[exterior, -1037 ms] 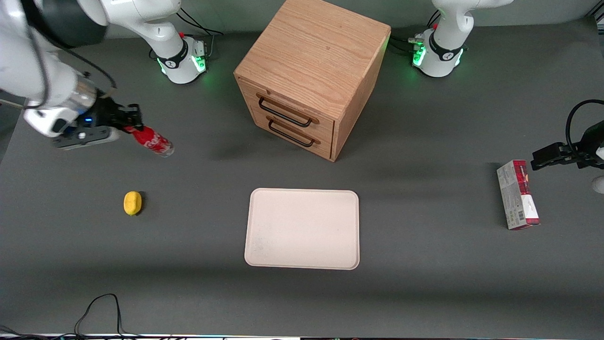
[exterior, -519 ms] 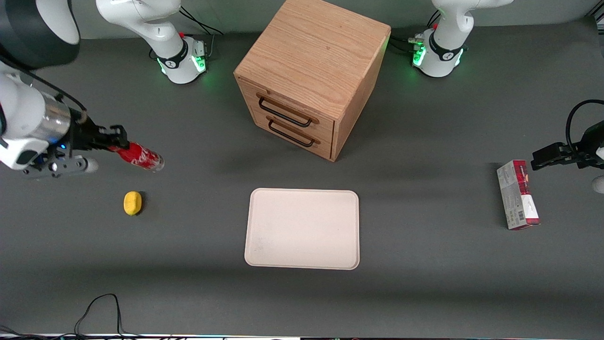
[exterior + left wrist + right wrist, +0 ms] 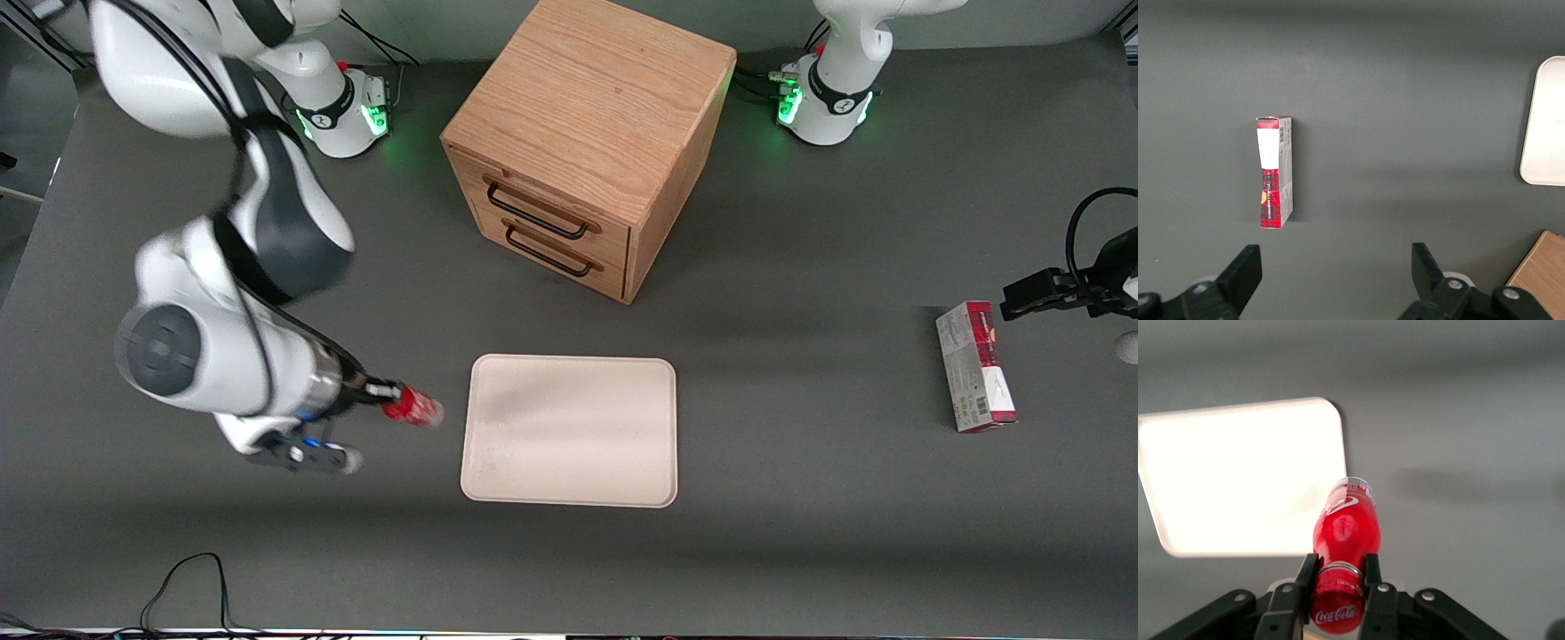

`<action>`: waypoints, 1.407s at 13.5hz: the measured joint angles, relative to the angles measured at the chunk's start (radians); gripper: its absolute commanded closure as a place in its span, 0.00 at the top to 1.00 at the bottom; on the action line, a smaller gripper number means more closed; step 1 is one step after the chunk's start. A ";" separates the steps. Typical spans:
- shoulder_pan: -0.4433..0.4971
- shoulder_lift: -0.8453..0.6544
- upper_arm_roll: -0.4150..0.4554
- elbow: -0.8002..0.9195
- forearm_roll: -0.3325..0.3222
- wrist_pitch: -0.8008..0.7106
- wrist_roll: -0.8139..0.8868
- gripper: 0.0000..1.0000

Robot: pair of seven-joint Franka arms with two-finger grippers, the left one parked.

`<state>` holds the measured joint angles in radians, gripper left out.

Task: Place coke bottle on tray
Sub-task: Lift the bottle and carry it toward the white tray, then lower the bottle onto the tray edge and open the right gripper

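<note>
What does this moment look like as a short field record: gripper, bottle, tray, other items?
gripper: right arm's gripper, shut on the coke bottle's neck, beside the tray toward the working arm's end
coke bottle: held off the table, clear base pointing toward the tray, not over it
tray: flat on the table, nothing on it, in front of the drawer cabinet
drawer cabinet: both drawers closed
carton: lying toward the parked arm's end

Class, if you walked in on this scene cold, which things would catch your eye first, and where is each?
The red coke bottle, clamped by its neck in the gripper, hangs above the table just short of the cream tray. Farther from the front camera stands a wooden drawer cabinet; a red-and-grey carton lies toward the parked arm's end.
</note>
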<state>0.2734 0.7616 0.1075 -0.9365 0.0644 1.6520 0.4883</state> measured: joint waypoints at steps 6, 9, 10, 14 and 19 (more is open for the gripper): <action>0.070 0.153 -0.001 0.035 -0.062 0.207 0.039 0.00; 0.077 0.169 -0.001 0.037 -0.072 0.219 0.041 0.00; 0.078 0.169 -0.001 0.039 -0.072 0.219 0.046 0.00; 0.082 0.171 -0.001 0.039 -0.073 0.228 0.060 0.00; 0.082 0.176 -0.001 0.039 -0.074 0.233 0.061 0.99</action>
<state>0.3550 0.9373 0.1066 -0.8971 -0.0095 1.8847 0.5491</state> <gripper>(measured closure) 0.639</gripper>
